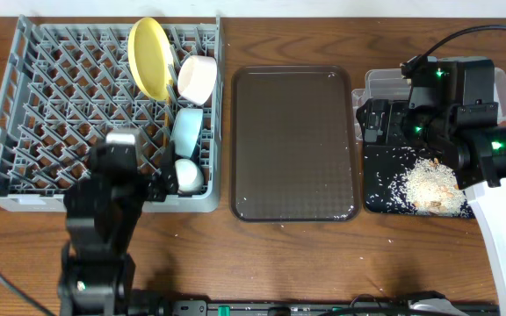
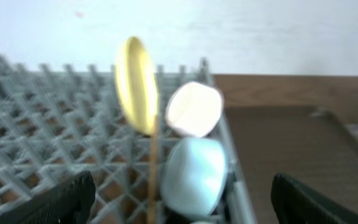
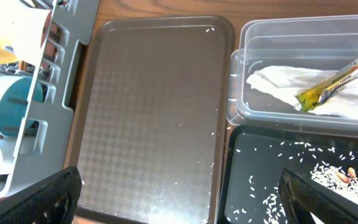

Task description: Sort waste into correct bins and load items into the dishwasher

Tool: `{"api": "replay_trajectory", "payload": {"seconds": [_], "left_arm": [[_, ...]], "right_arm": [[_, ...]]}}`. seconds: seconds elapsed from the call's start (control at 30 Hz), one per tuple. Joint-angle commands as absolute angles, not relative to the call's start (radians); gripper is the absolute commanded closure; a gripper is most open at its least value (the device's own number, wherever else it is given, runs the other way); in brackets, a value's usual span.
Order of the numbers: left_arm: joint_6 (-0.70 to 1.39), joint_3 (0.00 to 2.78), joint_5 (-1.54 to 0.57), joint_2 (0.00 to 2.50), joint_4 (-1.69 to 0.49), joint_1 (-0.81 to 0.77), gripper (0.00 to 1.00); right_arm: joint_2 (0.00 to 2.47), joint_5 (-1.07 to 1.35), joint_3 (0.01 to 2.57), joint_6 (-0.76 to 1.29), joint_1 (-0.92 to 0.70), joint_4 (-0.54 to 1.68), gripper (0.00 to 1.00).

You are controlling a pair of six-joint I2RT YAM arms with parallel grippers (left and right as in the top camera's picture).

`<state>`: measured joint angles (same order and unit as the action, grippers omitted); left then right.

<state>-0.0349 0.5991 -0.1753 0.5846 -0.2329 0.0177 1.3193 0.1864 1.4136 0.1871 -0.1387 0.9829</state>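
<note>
The grey dish rack [image 1: 25,105] holds a yellow plate [image 1: 149,57] on edge, a white bowl [image 1: 197,79], a light blue bowl [image 1: 187,130], a small white cup [image 1: 188,175] and a chopstick [image 1: 165,123]. My left gripper [image 1: 154,187] is open and empty over the rack's front right corner, close to the blue bowl [image 2: 194,174]. My right gripper [image 3: 179,199] is open and empty above the edge between the brown tray and the black tray [image 3: 253,162]. The clear tub [image 3: 291,31] holds the white napkin [image 3: 278,84] and the green-and-yellow sachet [image 3: 331,84]. Rice [image 3: 340,174] lies in the black tray.
The dark brown serving tray [image 1: 294,145] lies between the rack and the bins, with a few rice grains on it. My right arm [image 1: 464,105] covers most of the clear tub in the overhead view. A few grains lie on the table in front of the black tray.
</note>
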Motion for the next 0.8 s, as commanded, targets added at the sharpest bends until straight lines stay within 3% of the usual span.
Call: {"api": "replay_trajectory", "payload": {"seconds": [0.0, 0.37, 0.77], "left_arm": [[-0.088, 0.479, -0.175, 0.471, -0.171, 0.073, 0.09], [-0.192, 0.178, -0.175, 0.171, -0.029, 0.134, 0.09], [-0.209, 0.003, -0.171, 0.064, 0.057, 0.134, 0.09]], "right_arm": [[1.322, 0.188, 1.423, 0.197, -0.121, 0.984, 0.01], [1.322, 0.188, 1.423, 0.197, -0.121, 0.984, 0.01], [1.322, 0.188, 1.423, 0.198, -0.121, 0.984, 0.01]]}}
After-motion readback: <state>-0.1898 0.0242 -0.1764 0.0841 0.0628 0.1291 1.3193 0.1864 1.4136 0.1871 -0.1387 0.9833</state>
